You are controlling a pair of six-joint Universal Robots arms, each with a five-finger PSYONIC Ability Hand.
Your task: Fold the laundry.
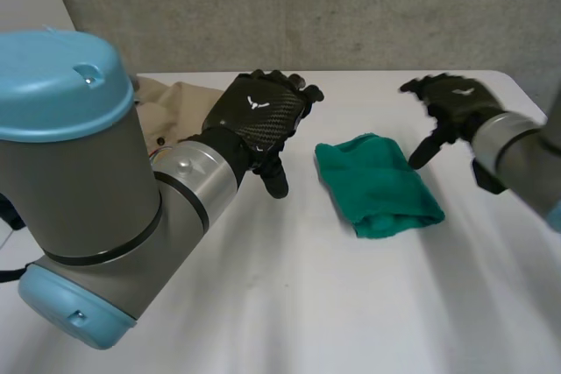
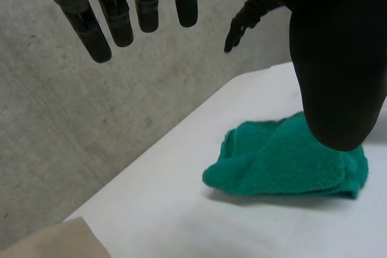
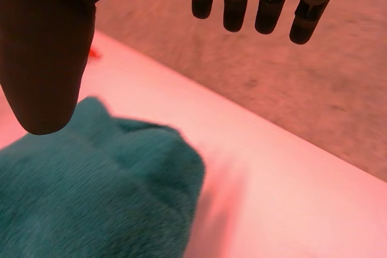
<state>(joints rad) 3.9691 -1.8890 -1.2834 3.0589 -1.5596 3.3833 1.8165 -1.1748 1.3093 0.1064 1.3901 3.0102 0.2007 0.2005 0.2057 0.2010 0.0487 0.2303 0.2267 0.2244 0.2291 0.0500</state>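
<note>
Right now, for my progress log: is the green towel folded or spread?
Folded: the green towel lies as a compact bundle on the white table, its layers doubled over at one end.

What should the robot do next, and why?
Probably move the left hand to the beige cloth beside its arm and draw it forward. The green towel already lies folded, both this hand and the right hand are open and off it, and the beige cloth looks unfolded.

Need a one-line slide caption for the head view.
Open left hand and right hand flank a folded green towel on the white table; beige cloth beside the left hand.
</note>
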